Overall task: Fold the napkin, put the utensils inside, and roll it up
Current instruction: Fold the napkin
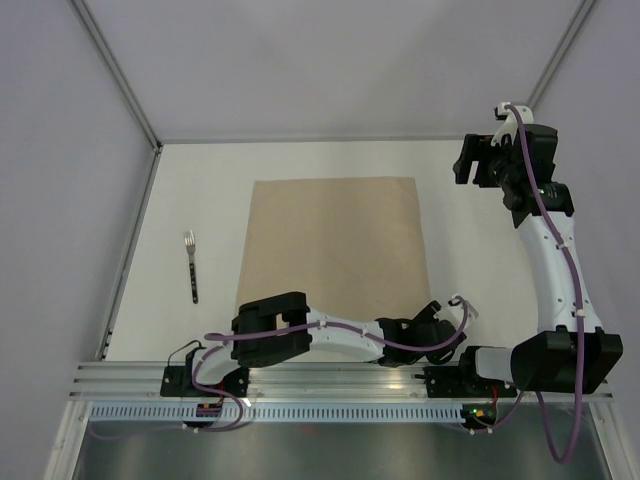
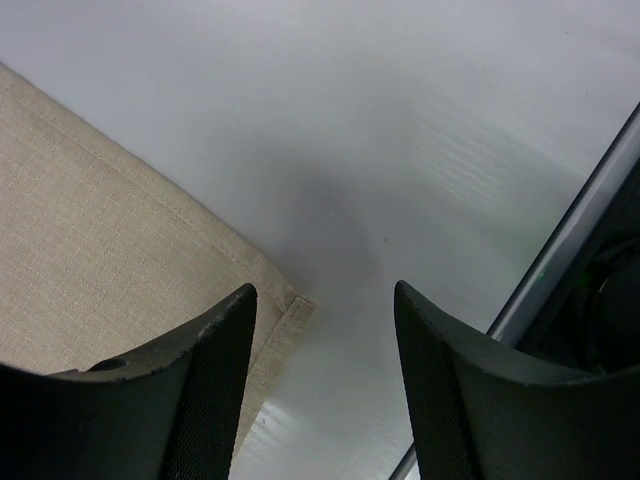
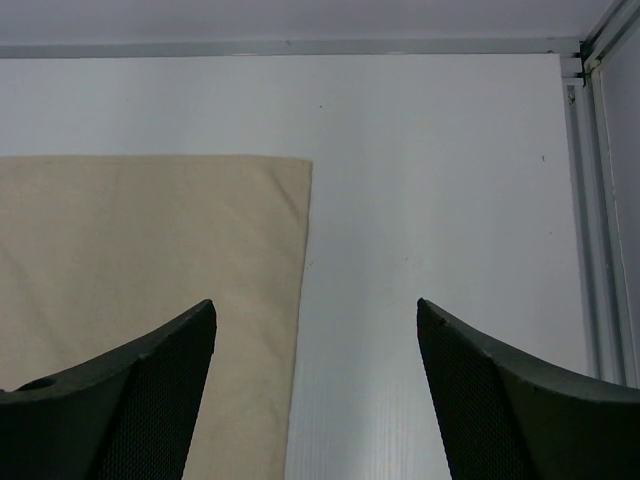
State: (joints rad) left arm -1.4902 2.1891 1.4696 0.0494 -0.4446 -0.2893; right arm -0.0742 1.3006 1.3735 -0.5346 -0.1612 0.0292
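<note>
Left tool [image 2: 324,300] spread wide at napkin [image 2: 100,230] corner.

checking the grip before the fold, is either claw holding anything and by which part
Nothing is held; the left claw and right claw are both open.

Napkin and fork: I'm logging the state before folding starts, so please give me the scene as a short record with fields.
napkin: spread flat, unfolded, in the middle of the table
fork: on bare table left of the napkin, apart from it, prongs toward the far side
left gripper: open, empty, low by the napkin's near right corner
right gripper: open, empty, far right, off the napkin
task progress: no fold made, fork not on the napkin
</note>
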